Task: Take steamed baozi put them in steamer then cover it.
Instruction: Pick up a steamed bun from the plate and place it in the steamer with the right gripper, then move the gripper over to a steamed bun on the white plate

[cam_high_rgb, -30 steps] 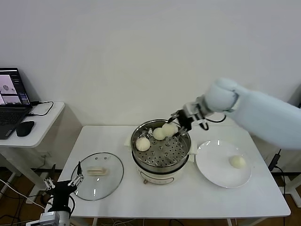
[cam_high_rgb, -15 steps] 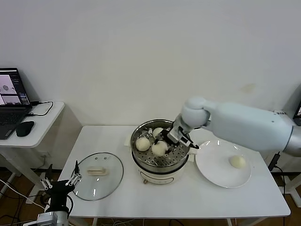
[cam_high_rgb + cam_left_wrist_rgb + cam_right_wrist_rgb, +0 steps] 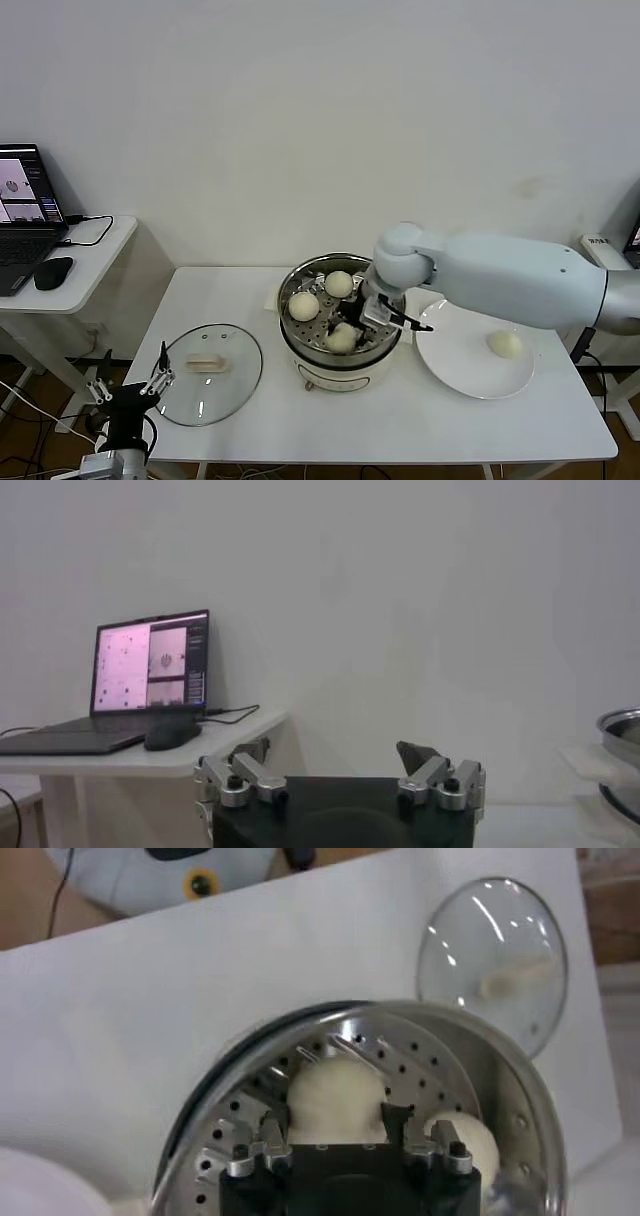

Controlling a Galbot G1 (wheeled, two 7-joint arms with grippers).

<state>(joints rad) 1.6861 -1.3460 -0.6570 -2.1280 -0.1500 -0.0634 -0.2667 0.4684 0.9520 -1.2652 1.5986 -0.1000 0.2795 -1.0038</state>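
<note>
Glass lid [image 3: 207, 372] lay off the pot at 9 o'clock of the steamer [image 3: 342, 325], left gripper [image 3: 130, 392] parked nearby, jaws spread, empty. Right gripper [image 3: 362, 313] clamped a third bun [image 3: 341, 338] at the tray's 6 o'clock. Fourth bun [image 3: 505, 343] remained on the plate [image 3: 452, 365]; covering not yet done.

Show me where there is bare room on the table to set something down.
Bare tabletop runs along the near edge, in front of the steamer and white plate. Another patch lies behind the cover, near the far-left corner. The steamer is crowded: three baozi and the right hand inside.
</note>
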